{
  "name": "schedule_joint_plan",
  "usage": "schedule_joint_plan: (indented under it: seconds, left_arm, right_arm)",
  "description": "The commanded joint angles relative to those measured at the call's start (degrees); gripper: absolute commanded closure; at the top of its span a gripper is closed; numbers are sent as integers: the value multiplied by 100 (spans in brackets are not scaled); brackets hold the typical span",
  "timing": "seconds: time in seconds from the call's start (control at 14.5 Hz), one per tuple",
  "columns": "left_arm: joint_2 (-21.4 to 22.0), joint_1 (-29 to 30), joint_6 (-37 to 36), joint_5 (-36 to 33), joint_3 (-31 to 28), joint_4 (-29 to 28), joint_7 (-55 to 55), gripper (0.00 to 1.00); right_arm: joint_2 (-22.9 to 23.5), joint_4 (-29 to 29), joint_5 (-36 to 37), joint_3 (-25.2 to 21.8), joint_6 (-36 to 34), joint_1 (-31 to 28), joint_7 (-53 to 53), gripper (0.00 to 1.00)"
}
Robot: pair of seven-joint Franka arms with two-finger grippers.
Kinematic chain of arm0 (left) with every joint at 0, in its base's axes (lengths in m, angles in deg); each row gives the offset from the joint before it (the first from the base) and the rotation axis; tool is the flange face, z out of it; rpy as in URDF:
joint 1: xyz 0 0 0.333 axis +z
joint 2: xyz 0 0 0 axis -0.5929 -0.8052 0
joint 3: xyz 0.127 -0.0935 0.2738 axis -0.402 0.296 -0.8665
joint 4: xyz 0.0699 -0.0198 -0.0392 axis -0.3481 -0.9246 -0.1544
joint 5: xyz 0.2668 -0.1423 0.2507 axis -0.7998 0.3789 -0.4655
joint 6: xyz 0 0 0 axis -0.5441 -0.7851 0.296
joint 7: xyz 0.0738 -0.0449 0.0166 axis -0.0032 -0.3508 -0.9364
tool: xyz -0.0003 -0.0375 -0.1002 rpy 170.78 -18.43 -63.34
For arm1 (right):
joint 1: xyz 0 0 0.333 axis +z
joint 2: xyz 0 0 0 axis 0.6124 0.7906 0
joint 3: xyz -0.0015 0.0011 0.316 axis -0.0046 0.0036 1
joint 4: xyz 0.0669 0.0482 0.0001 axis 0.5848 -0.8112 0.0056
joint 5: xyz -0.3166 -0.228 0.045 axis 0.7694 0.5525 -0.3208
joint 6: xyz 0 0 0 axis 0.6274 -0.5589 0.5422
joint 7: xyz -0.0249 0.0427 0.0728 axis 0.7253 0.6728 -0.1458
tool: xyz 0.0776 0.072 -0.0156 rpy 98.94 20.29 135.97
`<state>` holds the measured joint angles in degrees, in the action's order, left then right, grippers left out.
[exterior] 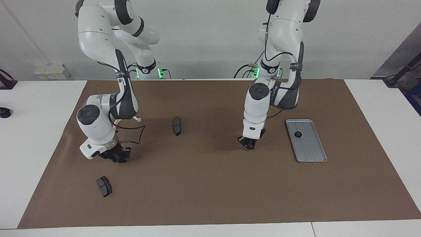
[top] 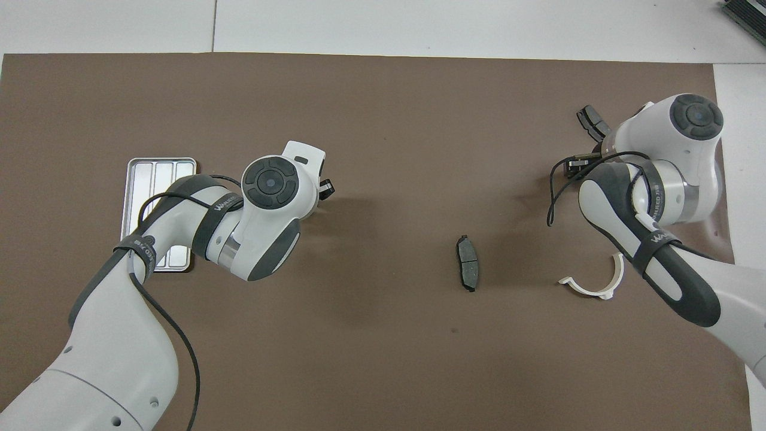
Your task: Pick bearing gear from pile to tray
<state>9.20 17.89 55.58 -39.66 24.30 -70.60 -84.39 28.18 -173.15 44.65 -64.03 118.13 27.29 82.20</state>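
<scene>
The left gripper [exterior: 249, 145] hangs low over the brown mat [exterior: 210, 197], between the tray [exterior: 312, 153] and a dark brake pad [exterior: 177, 125] that lies in the middle of the mat. There is a small dark lump at its tip. It may be a little gear, but I cannot tell. I also cannot tell if its jaws are spread or pressed together.

The right gripper [exterior: 117, 158] hangs low over the mat at the right arm's end of the bench [exterior: 39, 138]. A second brake pad [exterior: 104, 186] lies near it on the mat, not touching it. I cannot tell how its jaws stand, and I see nothing in them.

A white half-ring bracket [top: 592, 288] lies on the mat beside the right arm, nearer to the robots than the second brake pad.

The tray lies flat on the mat at the left arm's end of the bench. One small black round gear [exterior: 298, 134] sits in it, in the part nearer to the robots. The rest of the tray is bare.

So part of the job looks done: one gear is in the tray. I see no other loose gear on the mat. If the dark lump at the left gripper is a gear, it needs to be carried over to the tray and set down next to the first one. The pads and the bracket are not gears, so I think they can stay where they are.
</scene>
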Motion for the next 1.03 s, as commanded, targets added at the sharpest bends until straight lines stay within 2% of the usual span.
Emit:
schedule_joint_plan:
  seconds: [0.0,0.21,0.28,0.41,0.62,0.69,0.96]
  left_arm:
    - [824,676,-752,495,30,-170,1275,100]
    - [1177,1826,-1457,1059,30,-179,3446,100]
    - [1213,2204,-1484,1113,30,-292,4166,100]
    - [1388,2742,-1214,1279,21,-730,5110,100]
    - [1783,2911,23,1280,-5,-1985,5448,100]
    - [1793,2937,349,1280,-5,-2259,5509,100]
    - [1679,2946,562,1280,-14,-2472,5763,99]
  right_arm:
    - [-218,-255,-101,85,55,-95,80,68]
    - [-218,-255,-93,85,64,-95,80,88]
    - [-218,-237,-93,85,64,-86,72,94]
    - [-227,-167,-84,102,64,-16,28,97]
    - [-306,52,-75,348,82,220,45,99]
    - [-323,166,-75,409,108,404,45,99]
    - [-280,413,-75,480,414,1519,544,99]
